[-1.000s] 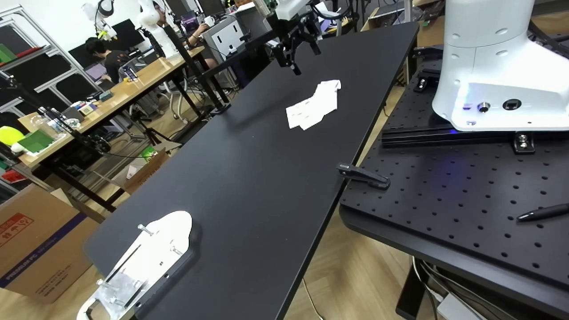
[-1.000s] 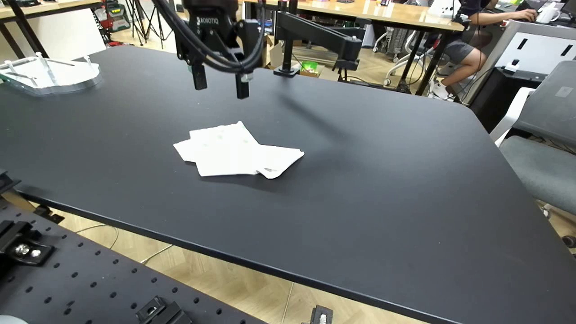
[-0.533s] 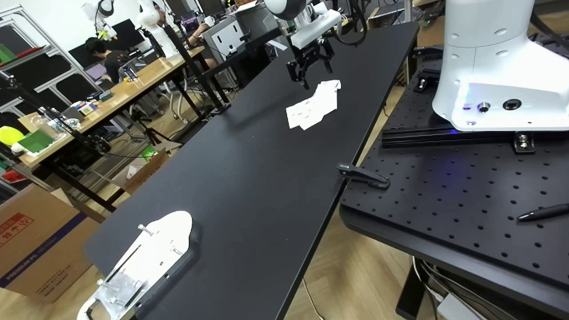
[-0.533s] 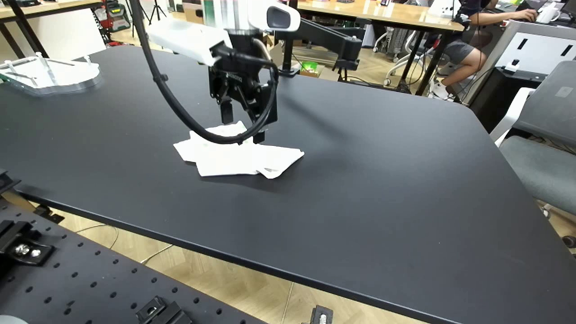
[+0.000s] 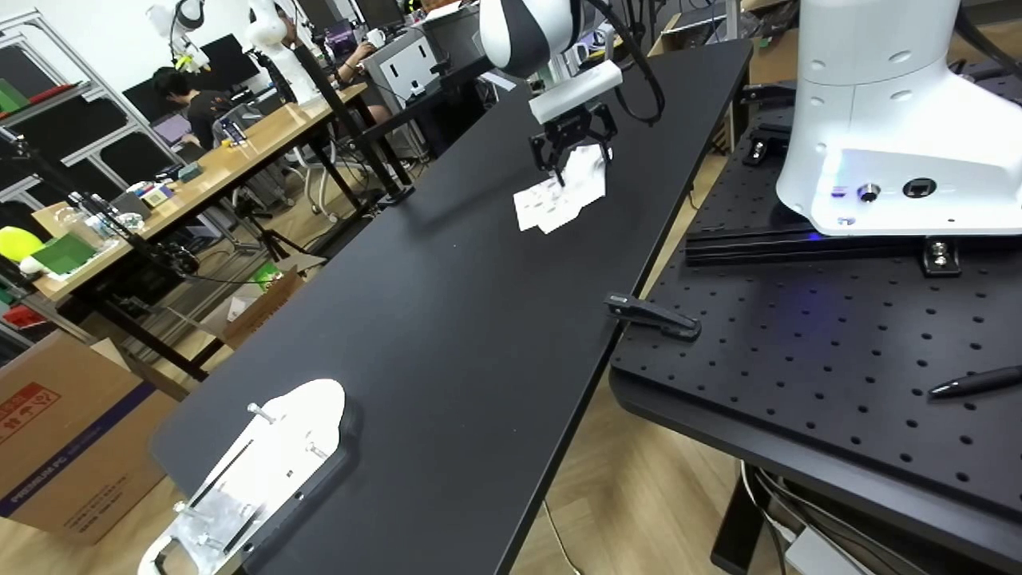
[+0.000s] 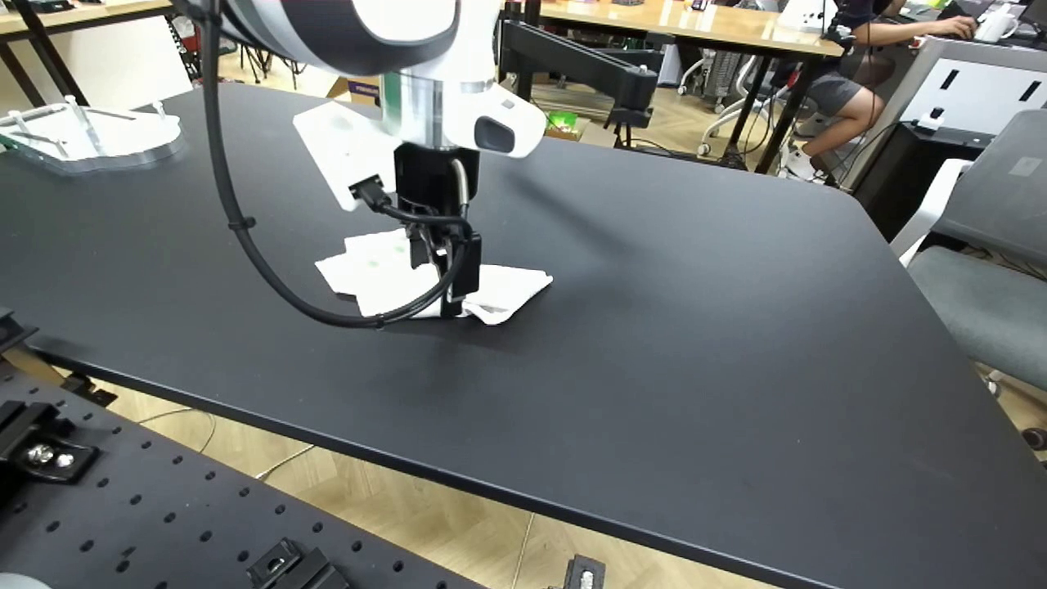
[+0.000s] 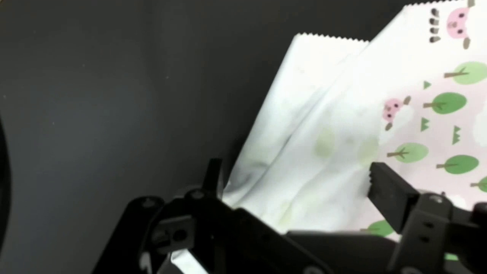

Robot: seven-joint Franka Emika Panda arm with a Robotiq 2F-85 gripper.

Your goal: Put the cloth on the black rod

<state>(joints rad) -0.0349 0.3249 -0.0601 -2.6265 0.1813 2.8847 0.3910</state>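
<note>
Fingers (image 7: pixel 395 196) stood well apart in the wrist view, with the cloth (image 7: pixel 335 144) passing through the gap between them and, as far as showed, nothing pinched. One tip sat at 9 o'clock, just off the cloth's edge over the dark table (image 7: pixel 95 99); its partner sat at 3 o'clock, over the printed part. Whether either tip touched fabric did not show.

The cloth lay on the table, loosely folded, its long axis crossing that gap from 1 o'clock toward 7, so closing straight in would, I judged, gather it across its width. In an exterior view the gripper (image 6: pixel 436 282) stood over it, the broader part toward 10 o'clock and a slimmer tail toward 3. The black rod (image 6: pixel 572 64), which I took to be the long bar on the post (image 5: pixel 335 101) at the table's edge, was at 1 o'clock from the gripper there, well apart.

As for writing, the cardboard box (image 5: pixel 88 467), at 8 o'clock from the gripper in an exterior view, read PREMIUM PC on a blue band (image 5: pixel 76 447), and its red label (image 5: pixel 24 409) bore symbols, with no words I could make out. On the cloth only trees (image 7: pixel 449 103) and pink animal faces (image 7: pixel 456 23) showed, no lettering.
</note>
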